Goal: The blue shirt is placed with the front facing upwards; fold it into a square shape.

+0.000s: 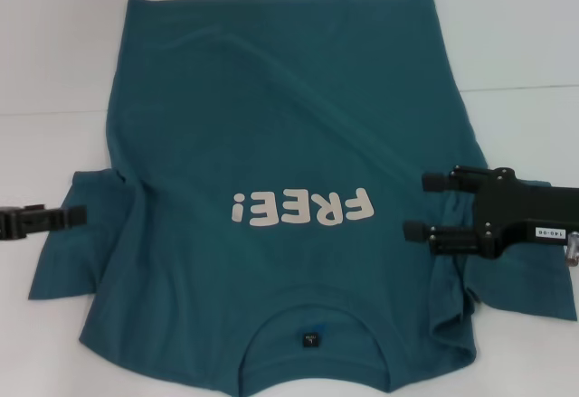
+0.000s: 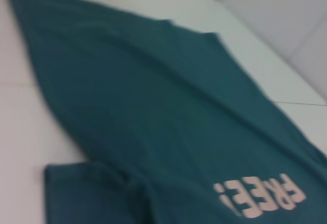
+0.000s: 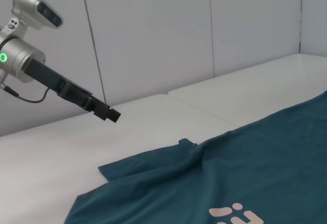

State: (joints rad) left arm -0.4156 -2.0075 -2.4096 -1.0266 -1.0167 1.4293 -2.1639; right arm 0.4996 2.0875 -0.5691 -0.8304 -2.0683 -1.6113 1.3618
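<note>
Nearest the camera in the head view lies the collar of the blue shirt [image 1: 271,189], with its small dark neck label [image 1: 310,339] at the bottom centre of the frame; the garment spreads face up over the white table [image 1: 525,44], its hem toward the top and the white "FREE" lettering [image 1: 301,207] reading upside down at centre. Our right gripper [image 1: 418,205] hovers at the right of the frame over the rumpled right sleeve [image 1: 470,297], its two fingers spread apart and holding nothing. Our left gripper [image 1: 80,215] enters from the left edge, its tip above the left sleeve [image 1: 68,252]; we cannot tell whether its fingers are parted. We judge the step in hand to be the sleeve folds: each gripper should pinch a sleeve edge only, lift little, and carry it inward toward the lettering, so that the body panel stays flat and unwrinkled.
</note>
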